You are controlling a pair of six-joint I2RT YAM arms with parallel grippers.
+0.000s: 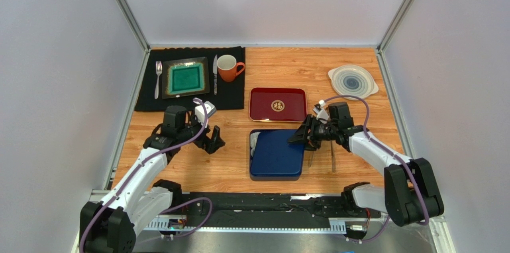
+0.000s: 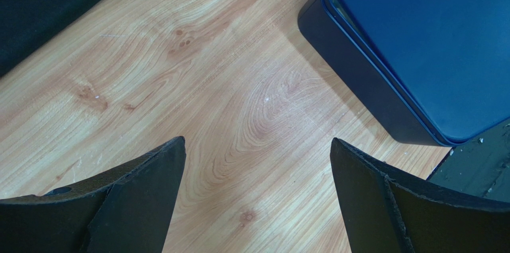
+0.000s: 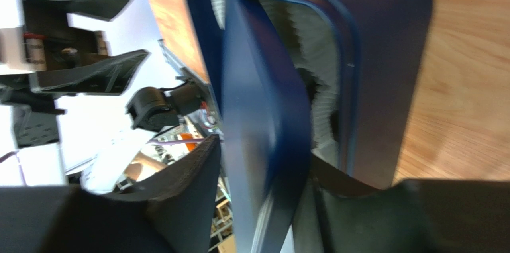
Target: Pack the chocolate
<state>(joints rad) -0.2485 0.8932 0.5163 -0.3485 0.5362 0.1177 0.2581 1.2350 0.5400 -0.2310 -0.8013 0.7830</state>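
Little of the chocolate (image 3: 311, 82) on show: perhaps one dark lump among white pleated paper cups (image 3: 305, 32) inside the deep blue rectangular tin (image 3: 383, 56), just ahead of the right end effector (image 3: 266, 157). Astride the tilted flat blue lid (image 3: 257, 85); cannot tell whether clamped or released. Likely light, firm, smooth, easily scuffed: pinch gently across opposite sides. Left end effector (image 2: 257, 140) spread wide over wooden tabletop (image 2: 209, 85).

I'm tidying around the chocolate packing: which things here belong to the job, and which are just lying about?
Job: blue box, blue lid, paper cups inside, right gripper.
Lying about: fork, green plate, knife, orange mug, black mat, red tray, round white dish.
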